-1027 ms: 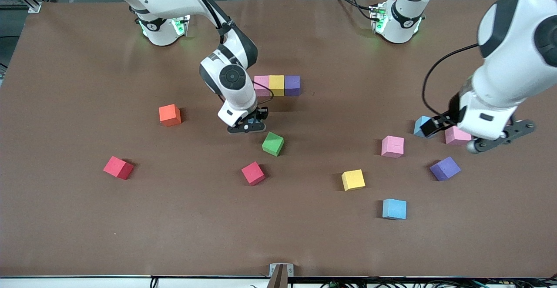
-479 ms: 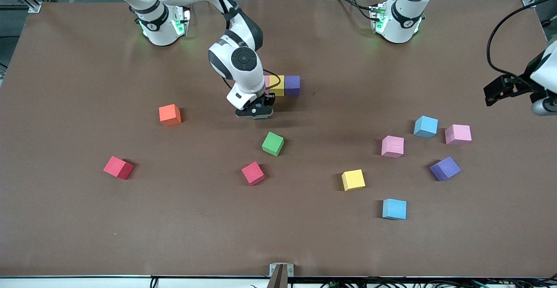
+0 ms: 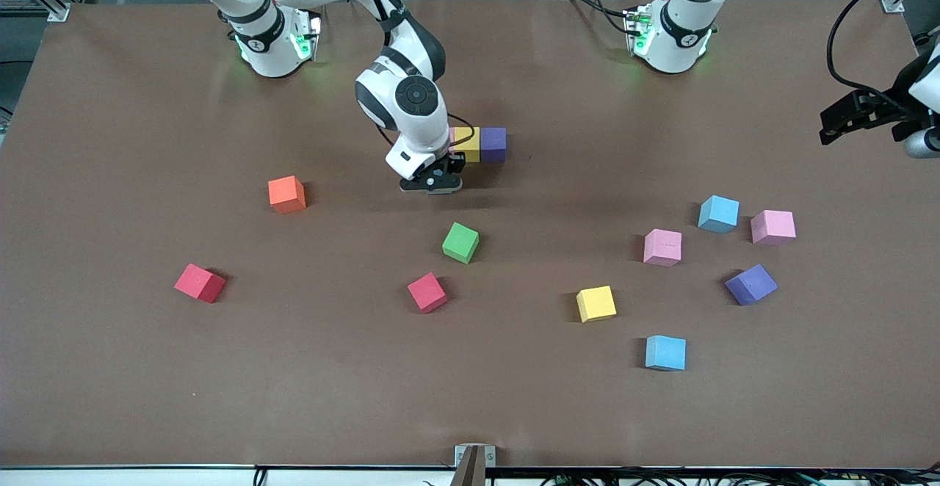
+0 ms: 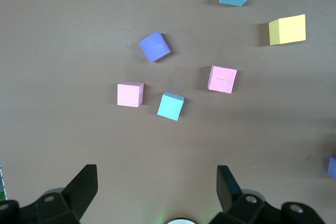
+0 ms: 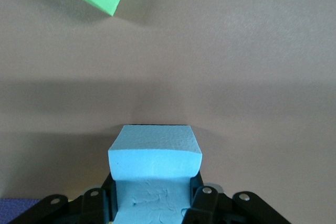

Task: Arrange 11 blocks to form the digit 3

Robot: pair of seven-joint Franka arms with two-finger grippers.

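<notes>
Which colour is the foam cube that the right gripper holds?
Light blue foam cube, shut in the right gripper; clearest in the right wrist view.

Table covering (image 3: 147, 368): plain brown. Joined row: pink block, yellow block (image 3: 467, 144) and purple block (image 3: 493, 144). Loose blocks: orange (image 3: 286, 194), green (image 3: 460, 242), two red (image 3: 199, 282) (image 3: 427, 292), two pink (image 3: 662, 247) (image 3: 772, 226), two light blue (image 3: 718, 214) (image 3: 665, 352), yellow (image 3: 595, 303), purple (image 3: 750, 284). The block in the black right gripper (image 5: 152, 203) is light blue (image 5: 155, 153). Arms: white, black joints.
</notes>
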